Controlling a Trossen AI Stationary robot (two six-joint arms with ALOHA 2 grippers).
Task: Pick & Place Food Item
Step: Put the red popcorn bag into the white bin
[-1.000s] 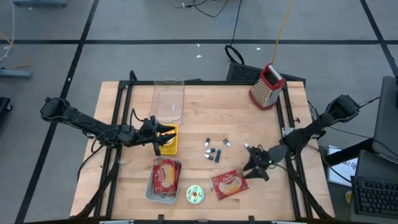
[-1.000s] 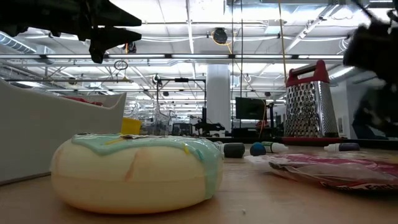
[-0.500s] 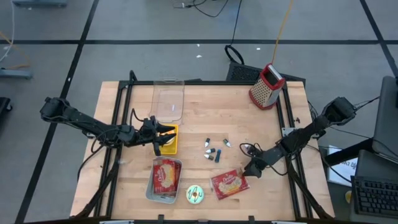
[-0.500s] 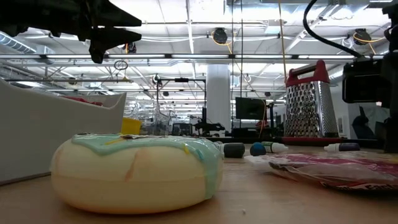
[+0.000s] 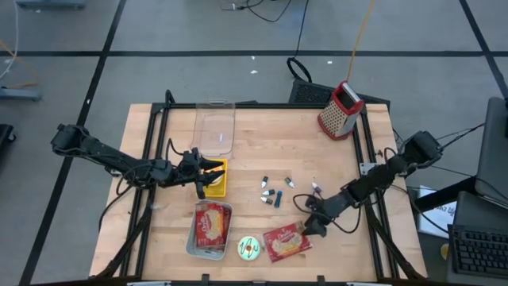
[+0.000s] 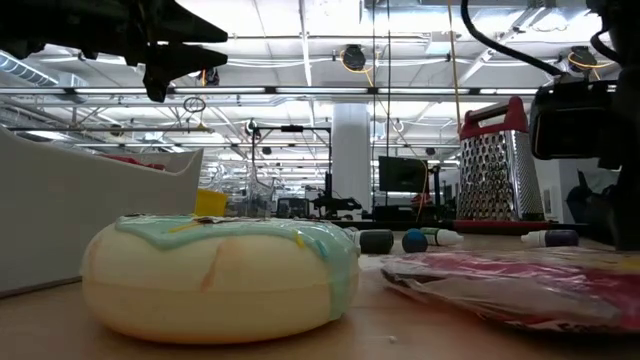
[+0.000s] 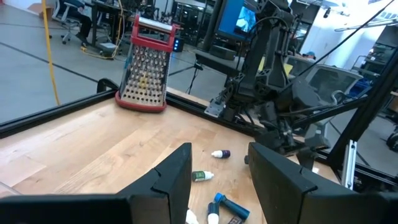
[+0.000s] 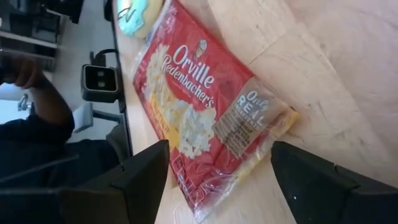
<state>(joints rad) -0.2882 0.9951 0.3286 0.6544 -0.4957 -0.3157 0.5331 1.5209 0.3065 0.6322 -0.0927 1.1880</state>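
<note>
A red popcorn packet (image 5: 286, 242) lies flat on the table near the front edge, and it also shows in the low view (image 6: 520, 285). My right gripper (image 5: 311, 226) is low at the packet's right end. It is open, with its fingers astride that end (image 8: 221, 146). A grey tray (image 5: 193, 238) left of the packet holds a second red packet (image 5: 210, 226). Between the tray and the first packet rests an iced donut (image 5: 250, 249). My left gripper (image 5: 202, 172) hangs open and level over a yellow box (image 5: 220, 178), with nothing between its fingers (image 7: 219, 152). My right gripper comes at the packet's right end (image 8: 273, 121) slanting down from the table's right, with an open finger on either side of it. The packet lies flat on the wood. I cannot tell whether a finger touches it.
A clear container (image 5: 215, 127) stands at the far left of the table. A red-topped grater (image 5: 341, 110) stands at the far right. Several small bottles and caps (image 5: 274, 192) lie at mid-table. Black rails run along both side edges of the table. A person shows beyond the table's near edge (image 8: 37, 118).
My right gripper has sunk and gone toward the table's near left, rolling as it came down onto the packet's right end. The packet has slid a little toward the near left edge and turned slightly. It now shows larger in the low view.
</note>
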